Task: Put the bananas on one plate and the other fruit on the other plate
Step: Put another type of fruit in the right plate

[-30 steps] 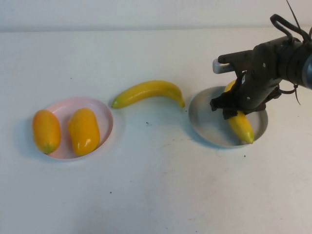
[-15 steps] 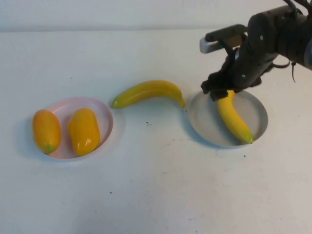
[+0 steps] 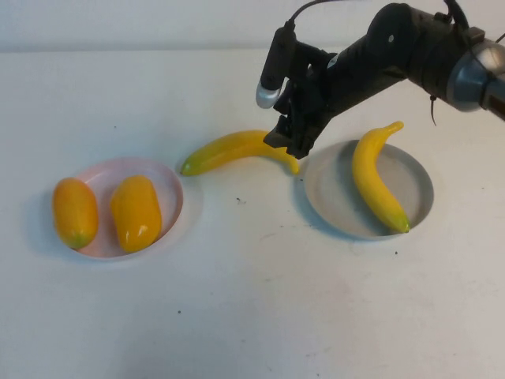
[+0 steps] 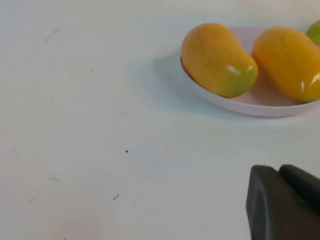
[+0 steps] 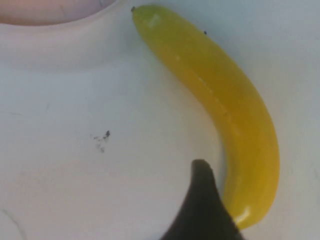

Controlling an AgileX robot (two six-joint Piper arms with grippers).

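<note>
White table (image 3: 252,300), right gripper (image 3: 290,142) over banana (image 3: 237,148).

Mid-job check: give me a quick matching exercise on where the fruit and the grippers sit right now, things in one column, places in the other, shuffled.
Things:
1. banana on the table
2. second banana
3. two mango-like fruits
4. right gripper

Places:
A. on the pink plate
B. lying in the grey plate
C. on the bare table between the two plates
D. over the table banana's end nearest the grey plate

Pairs: 1-C, 2-B, 3-A, 4-D.

The left gripper is raised near the pink plate, seen only in its own wrist view.
</note>
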